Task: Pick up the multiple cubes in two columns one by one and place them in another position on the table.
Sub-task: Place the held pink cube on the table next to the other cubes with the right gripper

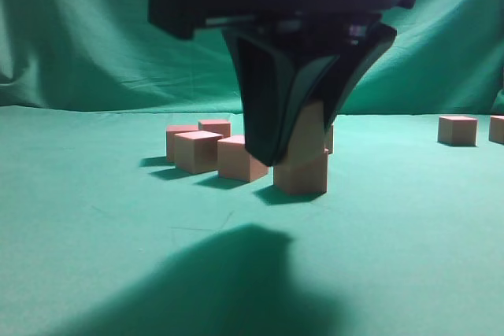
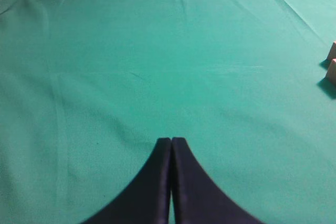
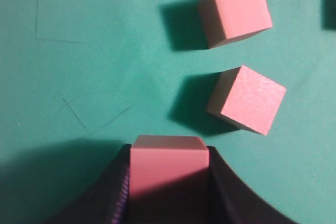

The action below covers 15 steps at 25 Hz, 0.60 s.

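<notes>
The right gripper point(image 1: 295, 143) pinches one of the cubes point(image 3: 168, 169) at frame centre, seemingly just over another cube point(image 1: 301, 172). Lift straight up, clearing the neighbours. The left gripper point(image 2: 171, 142), pressed together, idles over the table point(image 2: 131, 66).

1. Exterior view: we look along the table point(image 1: 94, 273) at object height toward the draped backdrop point(image 1: 94, 37); the right gripper point(image 1: 293, 147) fills the near centre, cubes point(image 1: 197, 151) just behind and beside it.
2. Right wrist view: we look steeply down, very near, past the right gripper point(image 3: 168, 182); the held cube point(image 3: 168, 169) and two cubes ahead of the fingertips also appear in the exterior view.
3. Left wrist view: we look forward and down past the left gripper point(image 2: 171, 142) over bare cloth; cube edges point(image 2: 332, 61) show far right.
</notes>
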Motion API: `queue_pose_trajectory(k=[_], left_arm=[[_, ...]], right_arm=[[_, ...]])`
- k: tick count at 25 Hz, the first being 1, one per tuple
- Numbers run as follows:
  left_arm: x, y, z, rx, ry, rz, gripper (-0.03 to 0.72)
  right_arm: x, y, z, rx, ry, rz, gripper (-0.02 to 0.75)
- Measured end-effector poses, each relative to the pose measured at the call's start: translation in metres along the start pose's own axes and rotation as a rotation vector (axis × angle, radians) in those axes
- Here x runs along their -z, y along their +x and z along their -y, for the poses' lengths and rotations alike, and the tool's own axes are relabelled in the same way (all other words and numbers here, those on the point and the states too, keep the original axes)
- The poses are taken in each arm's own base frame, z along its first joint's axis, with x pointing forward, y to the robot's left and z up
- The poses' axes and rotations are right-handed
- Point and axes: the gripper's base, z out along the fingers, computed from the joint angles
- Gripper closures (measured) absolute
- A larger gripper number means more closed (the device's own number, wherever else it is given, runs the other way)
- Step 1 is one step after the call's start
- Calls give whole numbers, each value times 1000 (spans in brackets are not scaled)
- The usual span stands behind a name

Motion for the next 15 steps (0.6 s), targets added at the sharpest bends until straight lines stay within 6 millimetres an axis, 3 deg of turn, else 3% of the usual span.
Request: queue_pose_trajectory(k=[15], left_arm=[[0,0,0,0,0,0,688]], right_arm=[[-30,4,1,25,28,-68,478]])
